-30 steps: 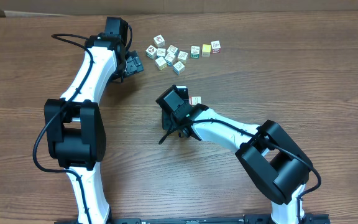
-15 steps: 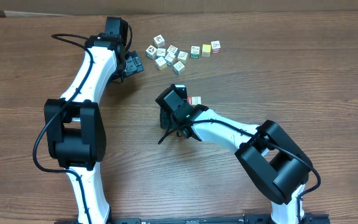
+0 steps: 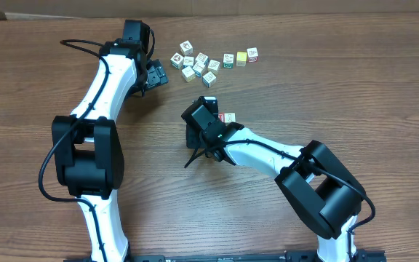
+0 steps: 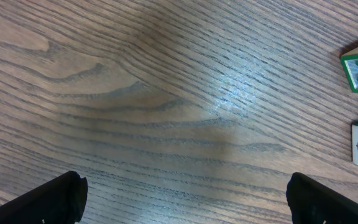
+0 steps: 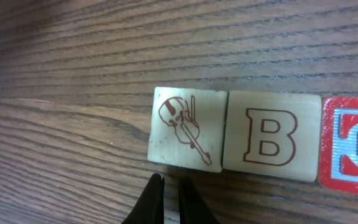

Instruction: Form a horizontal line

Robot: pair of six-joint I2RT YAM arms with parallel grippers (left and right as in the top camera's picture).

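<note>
Row of picture cubes [image 5: 266, 144] lies on the surface [image 5: 73, 74], long axis running crosswise just ahead of my right gripper [image 5: 165, 199], jaws pressed together, nothing held. Violin cube [image 5: 185, 127], the end one, sits nearest the tips. Left gripper [image 4: 188, 198] gapes wide beside the loose cluster [image 3: 198, 64], well apart from the row; right arm nearer.

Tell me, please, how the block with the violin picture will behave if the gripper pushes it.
The violin block looks like a stiff wooden cube lying flat, so it should slide, not roll. It sits against the B block, so a sideways push likely moves both. The shut right gripper has a narrow tip; an off-centre push may turn it.
</note>
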